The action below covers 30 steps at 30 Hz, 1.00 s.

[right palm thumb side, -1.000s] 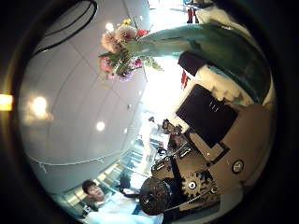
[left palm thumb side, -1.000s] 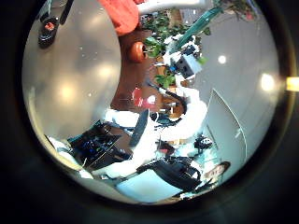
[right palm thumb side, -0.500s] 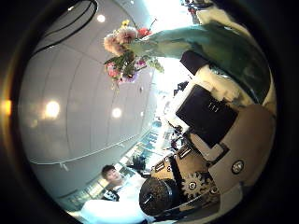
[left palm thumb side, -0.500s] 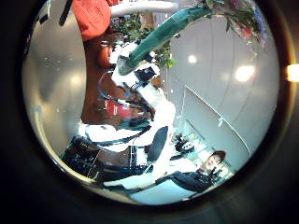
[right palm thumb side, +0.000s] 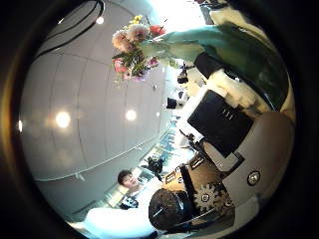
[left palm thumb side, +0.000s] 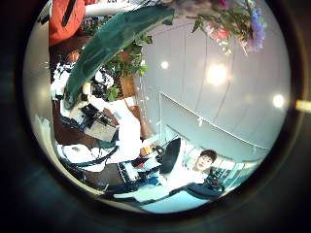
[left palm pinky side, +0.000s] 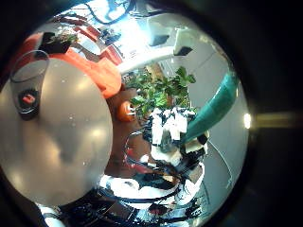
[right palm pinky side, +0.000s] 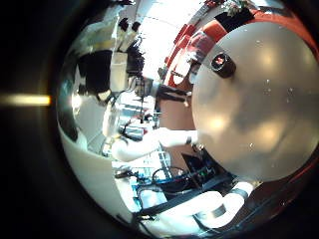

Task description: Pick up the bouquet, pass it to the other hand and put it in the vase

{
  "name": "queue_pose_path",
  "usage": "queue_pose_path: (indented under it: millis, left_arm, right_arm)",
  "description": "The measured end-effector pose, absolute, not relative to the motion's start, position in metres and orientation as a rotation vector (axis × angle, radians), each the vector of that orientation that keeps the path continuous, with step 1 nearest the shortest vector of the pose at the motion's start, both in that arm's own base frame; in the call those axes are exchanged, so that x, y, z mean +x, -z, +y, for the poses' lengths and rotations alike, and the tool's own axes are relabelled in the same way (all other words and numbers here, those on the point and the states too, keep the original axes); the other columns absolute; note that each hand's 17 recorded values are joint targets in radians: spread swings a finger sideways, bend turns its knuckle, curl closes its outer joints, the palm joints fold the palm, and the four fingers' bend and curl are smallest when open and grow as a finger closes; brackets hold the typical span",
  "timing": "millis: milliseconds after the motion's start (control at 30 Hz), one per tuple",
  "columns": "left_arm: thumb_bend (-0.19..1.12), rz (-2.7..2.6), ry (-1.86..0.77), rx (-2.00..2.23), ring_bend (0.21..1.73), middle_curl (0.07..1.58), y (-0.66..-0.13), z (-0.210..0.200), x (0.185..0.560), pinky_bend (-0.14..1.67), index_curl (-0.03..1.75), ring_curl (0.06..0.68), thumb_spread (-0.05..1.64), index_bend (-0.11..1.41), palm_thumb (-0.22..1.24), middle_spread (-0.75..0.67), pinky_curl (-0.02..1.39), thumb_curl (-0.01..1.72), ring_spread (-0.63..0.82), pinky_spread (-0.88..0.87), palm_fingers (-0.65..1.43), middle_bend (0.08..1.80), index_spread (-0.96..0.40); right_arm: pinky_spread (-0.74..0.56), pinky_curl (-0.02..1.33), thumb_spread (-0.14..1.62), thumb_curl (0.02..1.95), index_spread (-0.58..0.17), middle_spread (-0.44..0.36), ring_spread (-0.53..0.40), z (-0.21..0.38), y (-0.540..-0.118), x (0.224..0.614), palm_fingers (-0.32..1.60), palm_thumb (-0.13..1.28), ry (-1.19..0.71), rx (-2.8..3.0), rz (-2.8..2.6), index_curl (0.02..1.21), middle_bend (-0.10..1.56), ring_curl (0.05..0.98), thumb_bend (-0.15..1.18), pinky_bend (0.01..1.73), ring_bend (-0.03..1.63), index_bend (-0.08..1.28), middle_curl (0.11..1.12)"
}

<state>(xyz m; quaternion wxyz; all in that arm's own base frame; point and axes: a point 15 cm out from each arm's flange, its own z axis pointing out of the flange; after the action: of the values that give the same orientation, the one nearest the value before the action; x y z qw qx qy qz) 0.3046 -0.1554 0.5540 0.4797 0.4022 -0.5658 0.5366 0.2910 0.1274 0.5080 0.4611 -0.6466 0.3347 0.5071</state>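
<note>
The bouquet (right palm thumb side: pixel 135 48) is a bunch of small flowers in a long cone of wrapping paper (right palm thumb side: pixel 224 50). My right hand (right palm thumb side: pixel 231 118) is shut on the lower part of that cone, its fingers curled beside it. In the left thumb side view the wrapped bouquet (left palm thumb side: pixel 117 44) fills the space close to my left palm. The right hand (left palm thumb side: pixel 92 109) grips its narrow end there, and the flowers (left palm thumb side: pixel 228 19) point away. A tall clear glass vessel with a dark base, perhaps the vase, stands on the round table (left palm pinky side: pixel 62 142). My left hand's fingers do not show clearly.
A leafy potted plant (left palm pinky side: pixel 161 90) stands behind the bouquet beside the table. The glass vessel (right palm pinky side: pixel 221 65) sits near the far rim of the table (right palm pinky side: pixel 259 119). A bulky padded thing (left palm pinky side: pixel 85 57) lies past the table's edge.
The wrapped bouquet has grown much larger in the left thumb side view, so my left palm has come closer to it. My right hand keeps its hold on the bouquet.
</note>
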Motion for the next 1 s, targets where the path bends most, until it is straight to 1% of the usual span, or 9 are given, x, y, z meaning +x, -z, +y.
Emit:
queue_pose_path:
  millis: [100, 333, 500, 667, 733, 767, 833, 900, 1000]
  left_arm:
    - [-0.02, -1.352, -1.306, 0.969, 0.75, 0.37, -0.555, -0.158, 0.309, 0.46, 0.26, 0.219, 0.93, 0.15, 0.19, 0.4, 0.37, 0.32, 0.49, 0.44, 0.09, 0.3, 0.2]
    - [-0.03, -1.314, -1.279, 0.931, 0.72, 0.42, -0.548, -0.156, 0.323, 0.41, 0.26, 0.199, 0.92, 0.15, 0.2, 0.29, 0.35, 0.32, 0.49, 0.43, 0.15, 0.46, 0.19]
    - [-0.03, -1.307, -1.264, 0.875, 0.7, 0.47, -0.553, -0.159, 0.316, 0.37, 0.26, 0.184, 0.92, 0.16, 0.21, 0.18, 0.33, 0.32, 0.46, 0.42, 0.25, 0.6, 0.18]
    - [-0.03, -1.283, -1.21, 0.756, 0.7, 0.55, -0.569, -0.169, 0.295, 0.33, 0.31, 0.18, 0.91, 0.21, 0.22, 0.05, 0.32, 0.32, 0.37, 0.37, 0.36, 0.73, 0.12]
    - [-0.02, -1.284, -1.208, 0.748, 0.71, 0.58, -0.573, -0.167, 0.294, 0.32, 0.34, 0.181, 0.91, 0.26, 0.24, -0.01, 0.32, 0.33, 0.28, 0.3, 0.45, 0.78, 0.08]
    - [-0.01, -1.284, -1.211, 0.753, 0.74, 0.59, -0.574, -0.166, 0.295, 0.34, 0.35, 0.177, 0.92, 0.28, 0.28, -0.05, 0.32, 0.33, 0.21, 0.23, 0.57, 0.81, 0.05]
    - [0.03, -1.277, -1.191, 0.753, 0.86, 0.59, -0.574, -0.169, 0.294, 0.52, 0.37, 0.195, 0.95, 0.3, 0.4, -0.14, 0.35, 0.36, 0.0, 0.02, 0.93, 0.84, -0.04]
    - [0.09, -1.265, -1.166, 0.763, 0.99, 0.64, -0.573, -0.17, 0.295, 0.73, 0.41, 0.265, 0.98, 0.34, 0.56, -0.22, 0.43, 0.39, -0.2, -0.16, 1.19, 0.88, -0.13]
    - [0.14, -1.258, -1.165, 0.773, 1.16, 0.71, -0.574, -0.168, 0.298, 0.95, 0.5, 0.36, 0.97, 0.47, 0.73, -0.31, 0.54, 0.45, -0.34, -0.33, 1.3, 0.94, -0.26]
  right_arm:
    - [-0.19, 0.98, 0.86, 1.29, -0.213, -0.131, -0.184, 0.138, -0.508, 0.285, 1.14, 1.13, -1.274, -1.615, 0.787, 0.87, 1.39, 0.694, 0.0, 1.2, 1.48, 1.21, 0.8]
    - [-0.19, 1.0, 0.86, 1.3, -0.212, -0.131, -0.184, 0.159, -0.505, 0.275, 1.14, 1.13, -1.336, -1.659, 0.742, 0.87, 1.39, 0.695, 0.0, 1.19, 1.48, 1.22, 0.79]
    - [-0.19, 1.01, 0.86, 1.31, -0.212, -0.131, -0.185, 0.162, -0.49, 0.276, 1.13, 1.13, -1.353, -1.695, 0.781, 0.87, 1.39, 0.696, 0.0, 1.18, 1.48, 1.22, 0.79]
    - [-0.19, 1.02, 0.86, 1.32, -0.212, -0.132, -0.186, 0.162, -0.482, 0.285, 1.13, 1.13, -1.341, -1.69, 0.814, 0.86, 1.39, 0.698, 0.0, 1.18, 1.48, 1.22, 0.79]
    - [-0.19, 1.03, 0.86, 1.32, -0.212, -0.132, -0.186, 0.163, -0.478, 0.289, 1.13, 1.13, -1.326, -1.696, 0.834, 0.86, 1.39, 0.699, 0.0, 1.18, 1.48, 1.22, 0.8]
    - [-0.19, 1.03, 0.86, 1.32, -0.211, -0.132, -0.186, 0.162, -0.475, 0.291, 1.13, 1.13, -1.321, -1.701, 0.847, 0.86, 1.39, 0.699, 0.0, 1.17, 1.48, 1.23, 0.8]
    - [-0.19, 1.03, 0.87, 1.33, -0.211, -0.132, -0.187, 0.161, -0.471, 0.293, 1.13, 1.13, -1.312, -1.709, 0.865, 0.86, 1.39, 0.7, 0.0, 1.18, 1.48, 1.23, 0.8]
    - [-0.19, 1.04, 0.87, 1.33, -0.211, -0.133, -0.187, 0.162, -0.468, 0.298, 1.13, 1.13, -1.288, -1.709, 0.886, 0.86, 1.39, 0.701, 0.0, 1.18, 1.48, 1.23, 0.8]
    - [-0.19, 1.04, 0.87, 1.33, -0.212, -0.133, -0.187, 0.161, -0.466, 0.305, 1.13, 1.12, -1.255, -1.704, 0.915, 0.86, 1.39, 0.702, -0.01, 1.18, 1.48, 1.23, 0.8]
